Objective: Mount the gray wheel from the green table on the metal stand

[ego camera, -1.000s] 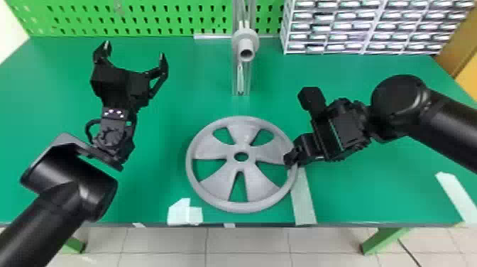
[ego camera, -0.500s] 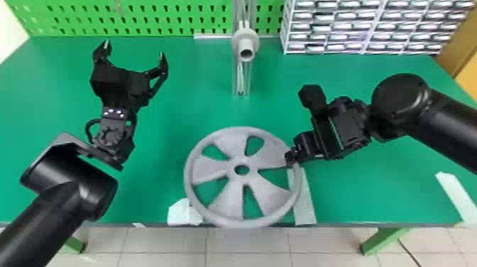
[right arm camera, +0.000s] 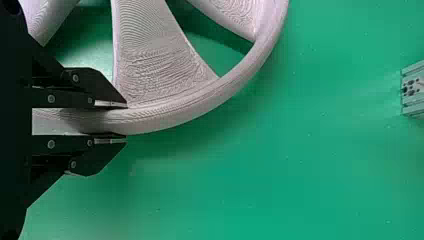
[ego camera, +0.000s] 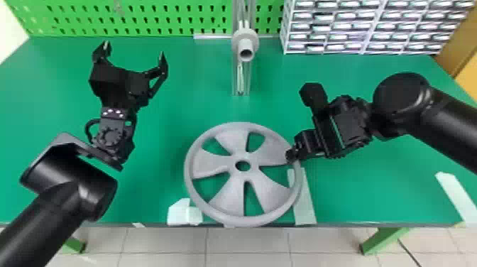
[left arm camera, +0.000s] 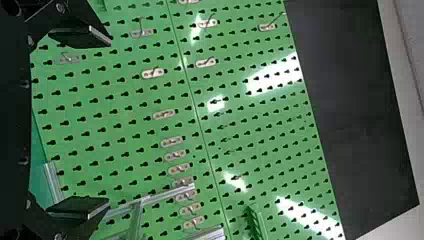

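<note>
Head view: gray wheel [ego camera: 229, 199] on robot's side of metal stand [ego camera: 241, 76]; left gripper [ego camera: 134, 49] spread, left of stand.
Left wrist view: fingers [left arm camera: 82, 207] empty.
Right wrist view: right gripper [right arm camera: 125, 121] pinches rim [right arm camera: 190, 108]; off-center grip could tilt wheel, missing peg [ego camera: 245, 44].

Along the worktop's [ego camera: 198, 103] far edge stands a green pegboard [ego camera: 159, 21], dotted with metal hooks [left arm camera: 152, 73] and bright patches of reflected light [left arm camera: 277, 74]; a black panel [left arm camera: 355, 110] adjoins it. Toward the far right corner sits a cabinet of small drawers [ego camera: 365, 35]. Beyond the near edge, green legs [ego camera: 383, 239] meet pale floor tiles [ego camera: 159, 245].
</note>
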